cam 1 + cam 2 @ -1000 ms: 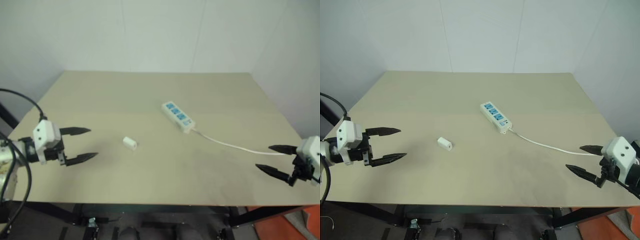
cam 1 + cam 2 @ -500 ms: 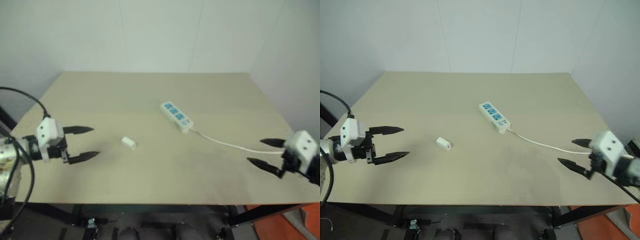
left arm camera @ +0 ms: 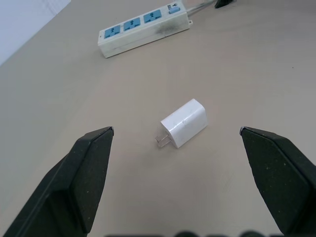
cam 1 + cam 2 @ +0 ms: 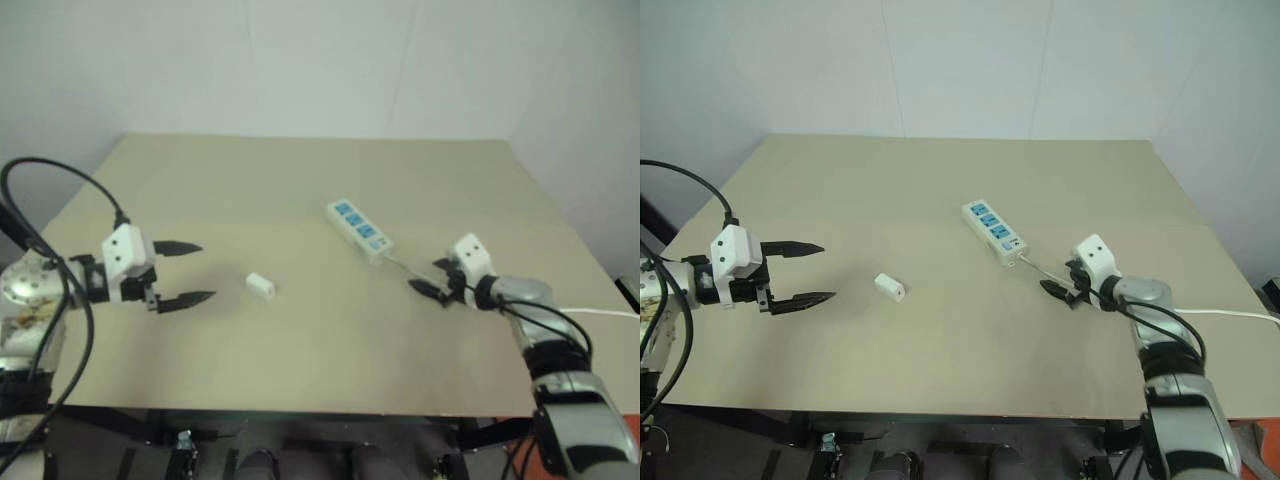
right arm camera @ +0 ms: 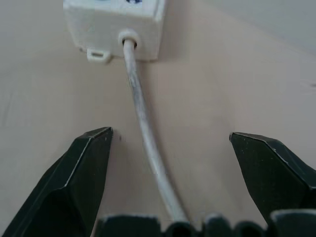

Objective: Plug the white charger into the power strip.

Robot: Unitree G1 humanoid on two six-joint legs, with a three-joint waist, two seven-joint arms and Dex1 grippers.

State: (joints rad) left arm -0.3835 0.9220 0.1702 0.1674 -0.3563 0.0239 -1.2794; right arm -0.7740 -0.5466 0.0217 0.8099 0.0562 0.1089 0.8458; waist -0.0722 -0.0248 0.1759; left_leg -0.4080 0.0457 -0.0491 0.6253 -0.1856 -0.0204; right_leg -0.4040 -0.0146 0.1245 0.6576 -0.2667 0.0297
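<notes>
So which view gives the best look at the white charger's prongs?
The left wrist view: the white charger lies flat on the table between the open left gripper's fingers, its metal prongs visible at one end. The two eye views show it as a small white block, prongs too small to make out.

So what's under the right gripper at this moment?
The power strip's thin white cord runs along the table between the open right gripper fingers, just short of the power strip. Whether the fingers touch it can't be told.
</notes>
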